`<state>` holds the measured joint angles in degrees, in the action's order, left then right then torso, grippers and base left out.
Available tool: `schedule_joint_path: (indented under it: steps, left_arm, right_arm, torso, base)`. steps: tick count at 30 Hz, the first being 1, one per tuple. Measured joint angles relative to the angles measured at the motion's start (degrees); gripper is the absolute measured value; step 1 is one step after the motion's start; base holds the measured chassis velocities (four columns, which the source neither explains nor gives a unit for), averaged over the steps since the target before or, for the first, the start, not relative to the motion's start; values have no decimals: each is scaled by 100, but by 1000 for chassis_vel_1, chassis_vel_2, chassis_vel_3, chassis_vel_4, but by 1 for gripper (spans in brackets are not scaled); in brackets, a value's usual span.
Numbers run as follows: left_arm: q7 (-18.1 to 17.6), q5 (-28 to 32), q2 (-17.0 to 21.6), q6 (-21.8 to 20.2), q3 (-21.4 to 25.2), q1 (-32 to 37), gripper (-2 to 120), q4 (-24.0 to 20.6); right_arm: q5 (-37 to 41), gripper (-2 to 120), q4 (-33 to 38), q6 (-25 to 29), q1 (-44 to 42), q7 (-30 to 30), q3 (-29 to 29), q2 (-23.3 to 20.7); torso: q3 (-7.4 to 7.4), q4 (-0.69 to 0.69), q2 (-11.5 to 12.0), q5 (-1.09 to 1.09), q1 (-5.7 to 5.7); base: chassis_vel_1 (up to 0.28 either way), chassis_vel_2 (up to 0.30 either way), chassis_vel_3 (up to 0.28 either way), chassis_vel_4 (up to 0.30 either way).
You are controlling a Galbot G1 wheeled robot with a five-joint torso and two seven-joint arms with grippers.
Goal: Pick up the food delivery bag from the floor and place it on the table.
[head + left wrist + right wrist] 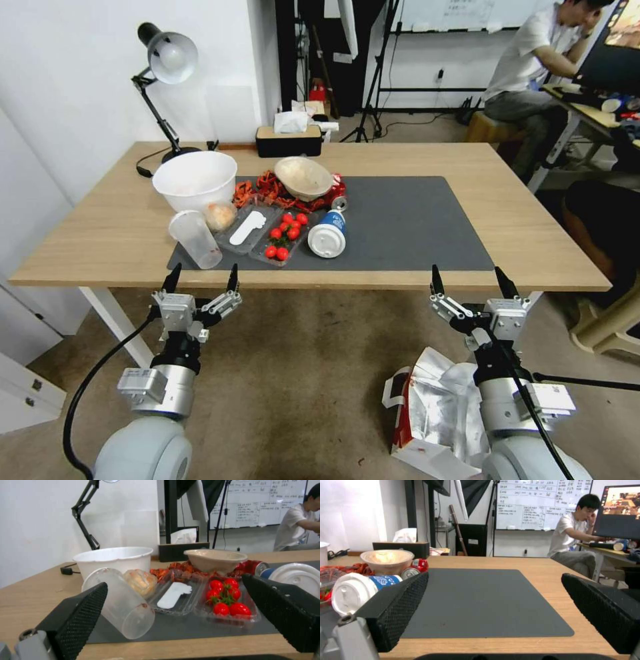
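The worktop spans my head view, its dark grey mat bare toward 3 o'clock and crowded toward 9 o'clock. On the carpeted floor at 5 o'clock, below the worktop's near edge, I see the food delivery bag, mouth gaping on crinkled foil, partly hidden behind my right arm. A white tub stands at the mat's far 9 o'clock corner; its contents are hidden. A beige bowl sits beside it on red scraps. A clear cup lies tipped, empty. One clear tray holds cherry tomatoes, another a white utensil. A lidded blue cup lies sideways. My left hand and right hand hover spread wide, holding nothing, at the near edge.
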<state>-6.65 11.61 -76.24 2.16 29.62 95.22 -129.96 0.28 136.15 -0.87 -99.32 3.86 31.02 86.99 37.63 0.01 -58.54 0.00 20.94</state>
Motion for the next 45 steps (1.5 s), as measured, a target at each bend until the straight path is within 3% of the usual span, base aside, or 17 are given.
schedule_joint_path:
  steps: [45]
  left_arm:
    - [-5,12,23,-257,4,37,99,-62]
  right_arm:
    - [177,100,5,-121,76,-12,86,-9]
  torso:
    - [-709,0,1244,0,-537]
  base:
    - [0,0,0,0]
